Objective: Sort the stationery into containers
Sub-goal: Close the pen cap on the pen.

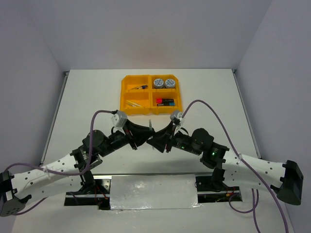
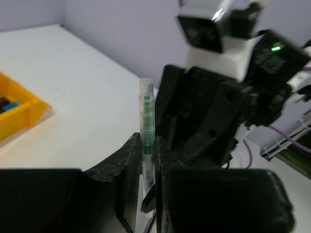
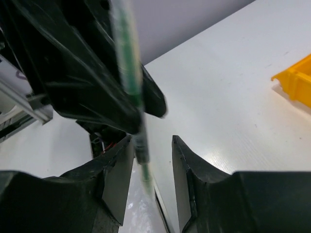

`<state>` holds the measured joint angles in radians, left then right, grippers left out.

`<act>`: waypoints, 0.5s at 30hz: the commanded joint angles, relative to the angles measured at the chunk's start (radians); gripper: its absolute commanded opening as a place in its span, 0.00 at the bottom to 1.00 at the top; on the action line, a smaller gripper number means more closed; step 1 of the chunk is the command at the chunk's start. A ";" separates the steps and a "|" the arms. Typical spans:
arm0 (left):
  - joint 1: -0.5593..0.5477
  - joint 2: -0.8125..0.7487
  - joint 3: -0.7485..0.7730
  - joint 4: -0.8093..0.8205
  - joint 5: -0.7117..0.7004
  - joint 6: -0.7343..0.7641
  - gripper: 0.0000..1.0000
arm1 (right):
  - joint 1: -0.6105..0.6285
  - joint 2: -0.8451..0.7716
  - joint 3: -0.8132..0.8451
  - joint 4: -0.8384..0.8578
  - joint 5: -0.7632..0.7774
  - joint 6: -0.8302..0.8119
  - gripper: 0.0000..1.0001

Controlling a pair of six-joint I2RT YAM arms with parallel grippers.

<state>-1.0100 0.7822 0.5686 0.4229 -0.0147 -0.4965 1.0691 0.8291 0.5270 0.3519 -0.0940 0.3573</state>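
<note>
A thin clear pen with a green core (image 2: 146,114) stands upright between my left gripper's (image 2: 148,145) fingers, which are shut on its lower barrel. My right gripper (image 3: 152,145) faces the left one tip to tip, and its jaws stand open around the pen's (image 3: 130,73) blurred lower end without pressing it. From above, the two grippers meet over the table's middle with the pen (image 1: 150,124) sticking up between them. The orange-yellow tray (image 1: 150,76) lies beyond them; it holds two tape rolls (image 1: 164,83), highlighters (image 1: 165,102), pale pens (image 1: 133,103) and a small dark item (image 1: 140,87).
A shiny silver plate (image 1: 153,191) lies at the near edge between the arm bases. Purple cables (image 1: 204,103) arc over both arms. White walls close in the table on the left, back and right. A tray corner (image 2: 22,111) shows at the left wrist view's left edge.
</note>
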 commanded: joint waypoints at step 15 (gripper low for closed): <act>-0.001 -0.029 0.082 0.011 0.102 0.108 0.87 | 0.006 -0.002 0.044 0.075 -0.109 -0.018 0.00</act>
<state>-1.0077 0.7498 0.5873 0.4335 0.0868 -0.4118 1.0767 0.8452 0.5304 0.4076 -0.2138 0.3500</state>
